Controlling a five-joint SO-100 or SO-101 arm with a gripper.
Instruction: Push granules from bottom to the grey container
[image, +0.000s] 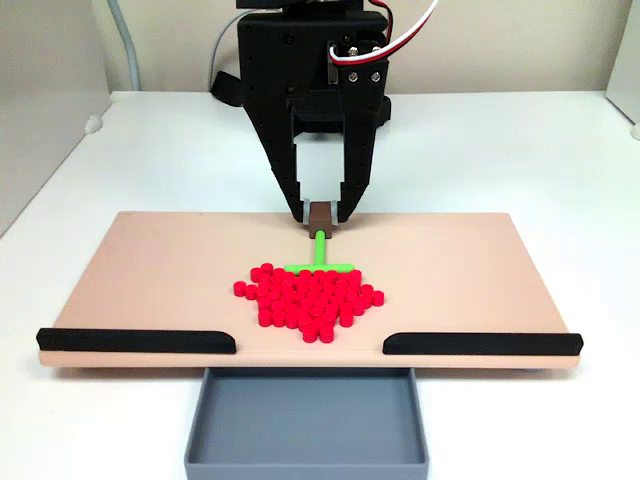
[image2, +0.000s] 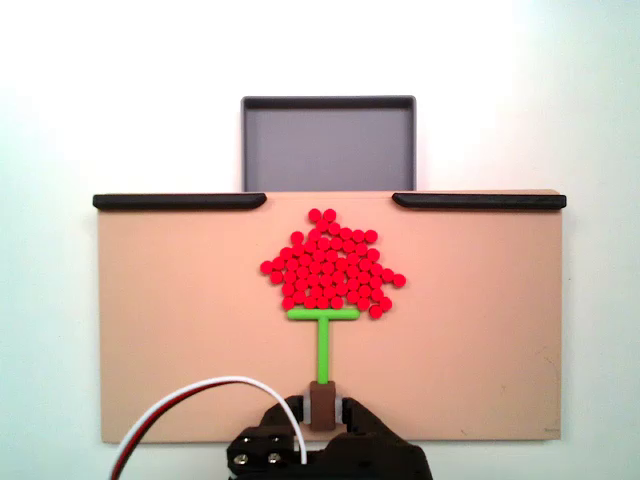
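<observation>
Dozens of small red granules (image: 310, 296) (image2: 333, 263) lie in a tight pile on the middle of the tan board (image: 150, 270) (image2: 170, 320). A green T-shaped pusher stick (image: 320, 257) (image2: 323, 335) has its crossbar against the pile's edge on the arm's side. My black gripper (image: 320, 216) (image2: 322, 404) is shut on the stick's brown handle block. The grey container (image: 307, 420) (image2: 328, 145) sits empty beyond the gap between the black strips, on the far side of the pile from the gripper.
Two black strips (image: 135, 341) (image: 482, 344) (image2: 180, 201) (image2: 478, 201) edge the board on the container's side, leaving a central gap. The board rests on a white table (image: 90, 180). A white and red cable (image2: 190, 400) trails from the arm.
</observation>
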